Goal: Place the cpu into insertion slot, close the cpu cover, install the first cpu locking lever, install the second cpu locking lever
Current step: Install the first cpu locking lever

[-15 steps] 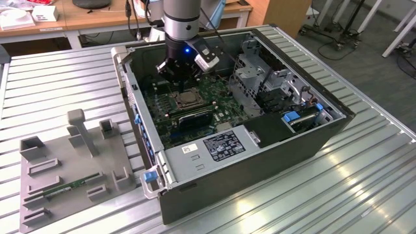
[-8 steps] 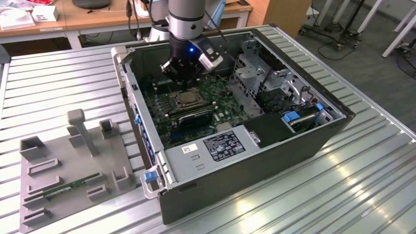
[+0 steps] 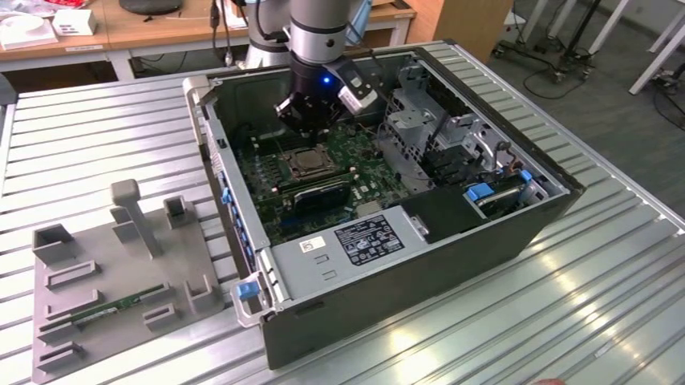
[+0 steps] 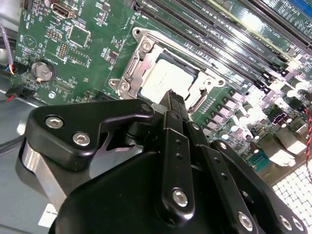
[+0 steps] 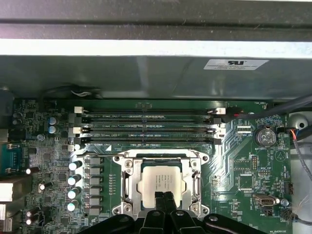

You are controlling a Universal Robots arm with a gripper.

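The cpu (image 5: 161, 179) lies flat in the insertion slot (image 3: 305, 163) on the green motherboard, its pale metal face up, and it also shows in the second wrist view (image 4: 163, 80). The silvery cpu cover (image 5: 127, 184) lies down around it as a frame, seen too in the second wrist view (image 4: 139, 58). My gripper (image 5: 164, 197) hangs just above the socket's edge with its black fingers pressed together and nothing between them. Its tip (image 4: 172, 95) reaches the rim of the cpu. In the exterior view the gripper (image 3: 310, 122) is inside the open computer case.
Long black memory slots (image 5: 146, 127) run beside the socket. A grey drive cage (image 3: 418, 128) and the white-labelled power supply box (image 3: 358, 241) crowd the case's other side. A grey fixture (image 3: 118, 273) holding a memory stick stands on the ribbed table at the exterior view's left.
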